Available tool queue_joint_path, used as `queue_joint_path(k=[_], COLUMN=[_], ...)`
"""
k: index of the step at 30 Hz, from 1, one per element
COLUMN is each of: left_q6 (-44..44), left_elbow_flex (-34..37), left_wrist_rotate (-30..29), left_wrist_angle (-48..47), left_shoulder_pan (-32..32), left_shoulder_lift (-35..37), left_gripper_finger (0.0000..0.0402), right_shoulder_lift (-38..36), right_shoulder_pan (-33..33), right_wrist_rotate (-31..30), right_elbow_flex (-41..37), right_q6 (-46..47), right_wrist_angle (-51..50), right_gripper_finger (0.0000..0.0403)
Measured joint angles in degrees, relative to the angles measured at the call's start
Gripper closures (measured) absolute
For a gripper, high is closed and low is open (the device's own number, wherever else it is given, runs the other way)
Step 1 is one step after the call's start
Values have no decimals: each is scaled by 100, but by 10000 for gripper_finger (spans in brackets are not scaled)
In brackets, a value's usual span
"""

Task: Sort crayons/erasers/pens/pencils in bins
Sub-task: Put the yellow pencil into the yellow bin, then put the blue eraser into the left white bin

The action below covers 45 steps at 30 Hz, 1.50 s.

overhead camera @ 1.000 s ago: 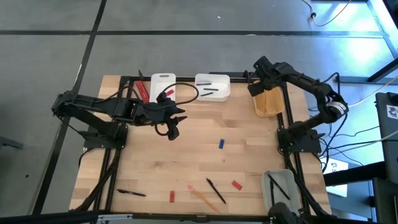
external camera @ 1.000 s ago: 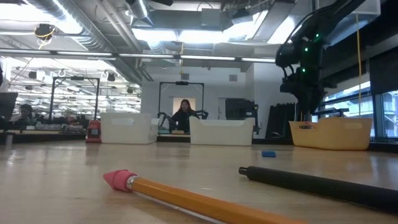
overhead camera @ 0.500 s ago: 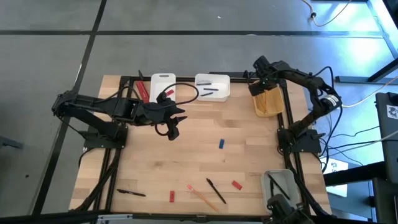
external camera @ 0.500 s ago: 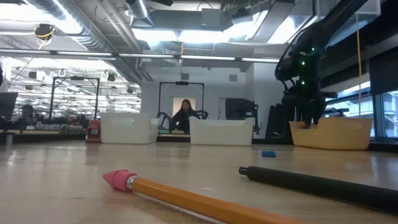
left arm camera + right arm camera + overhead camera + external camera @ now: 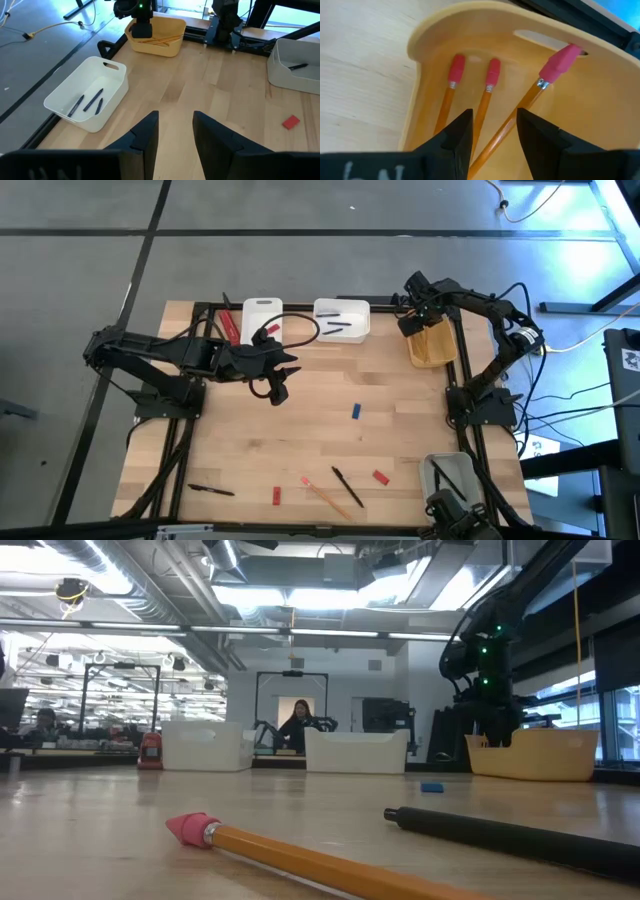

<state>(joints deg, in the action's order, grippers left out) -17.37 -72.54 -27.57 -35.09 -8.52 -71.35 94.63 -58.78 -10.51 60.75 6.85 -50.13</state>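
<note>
Left gripper point(image 5: 283, 376) waits mid-table, fingers apart, empty. Loose pencil point(image 5: 327, 498) lies slanted near front edge beside black pen point(image 5: 347, 487), well apart from both arms; left arm nearer. Right gripper point(image 5: 413, 323) hangs over yellow bin point(image 5: 432, 345), fingers apart, empty, three pencils point(image 5: 485, 100) below.

Far edge of pale wooden table point(image 5: 400, 430), l to r: narrow white plastic bin point(image 5: 262, 314), wider white plastic bin point(image 5: 342, 319) w/ short dark crayons point(image 5: 86, 103) inside, yellow-orange plastic bin point(image 5: 433, 346) w/ three pink-tipped wooden pencils point(image 5: 487, 97) inside. Translucent grey plastic bin point(image 5: 452, 477) at near right corner.
</note>
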Motion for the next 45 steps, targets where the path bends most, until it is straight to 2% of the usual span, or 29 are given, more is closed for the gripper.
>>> queue_joint_path(k=[8,14,18,25,29,33,40,45], left_q6=[0,-2,-1,-2,-2,-2,-2,-2], left_elbow_flex=[0,1,1,1,1,-1,-2,-1], left_wrist_rotate=[-1,-1,0,-1,1,-1,2,12], left_wrist_angle=[0,0,0,0,0,0,-2,-67], left_shoulder_pan=[-2,-2,-2,-2,-2,-2,-4,-7], left_shoulder_lift=[0,-2,-1,-2,-2,-2,0,-2], left_gripper_finger=[289,289,289,289,289,289,289,289], right_shoulder_lift=[9,-91,-482,-1510,-2229,-2995,-4015,-4206], right_shoulder_pan=[-95,-94,-94,82,508,1144,2596,3766], right_wrist_rotate=[279,55,-168,-143,50,376,1715,1723], right_elbow_flex=[-2,-2,-2,-2,-2,0,2,4], right_q6=[-4,-148,-141,-328,-410,44,-135,-433], right_wrist_angle=[130,26,13,-74,-422,-685,-528,-497], right_gripper_finger=[250,250,250,250,250,250,250,250])
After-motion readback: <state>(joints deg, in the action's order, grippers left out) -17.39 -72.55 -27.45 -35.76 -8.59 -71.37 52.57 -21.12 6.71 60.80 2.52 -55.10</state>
